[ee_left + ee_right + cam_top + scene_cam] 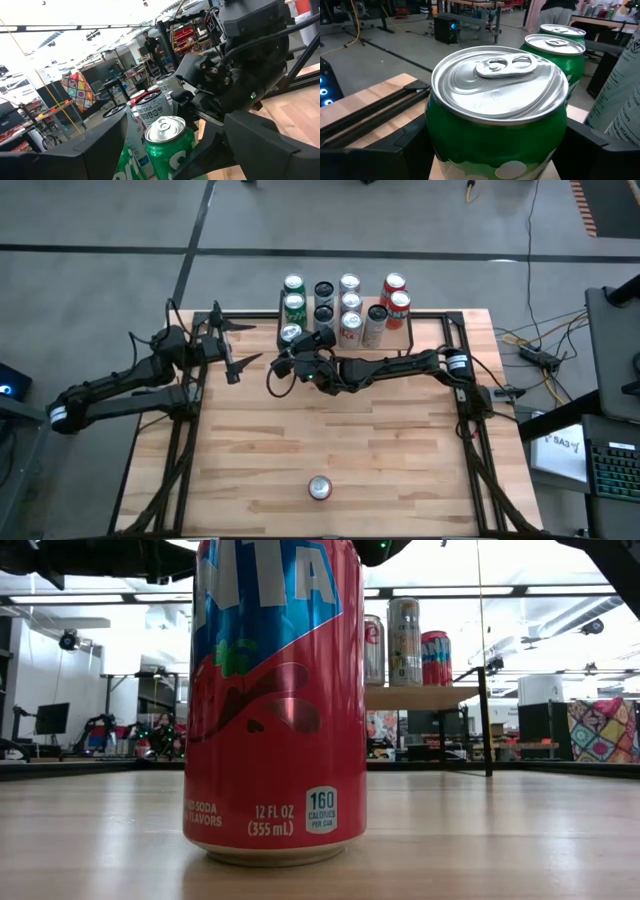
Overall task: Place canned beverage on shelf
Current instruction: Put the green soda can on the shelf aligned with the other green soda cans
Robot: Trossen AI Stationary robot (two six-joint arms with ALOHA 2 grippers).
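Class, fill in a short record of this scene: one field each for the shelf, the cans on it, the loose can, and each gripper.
Shelf: low light-wood shelf on thin black legs, at the table's far edge.
Cans on shelf: about a dozen upright, green, dark, white and red.
Nearest green can: green aluminium can, between the right gripper's fingers.
Loose can: red soda can, upright, near front edge.
Right gripper: closed around the green can, at shelf's left end.
Left gripper: open, beside shelf.

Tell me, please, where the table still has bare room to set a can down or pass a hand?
The broad wood stretch of the table between the right gripper and the lone red can near the front edge is free, as is either side of that can. The shelf at the back is crowded with cans.
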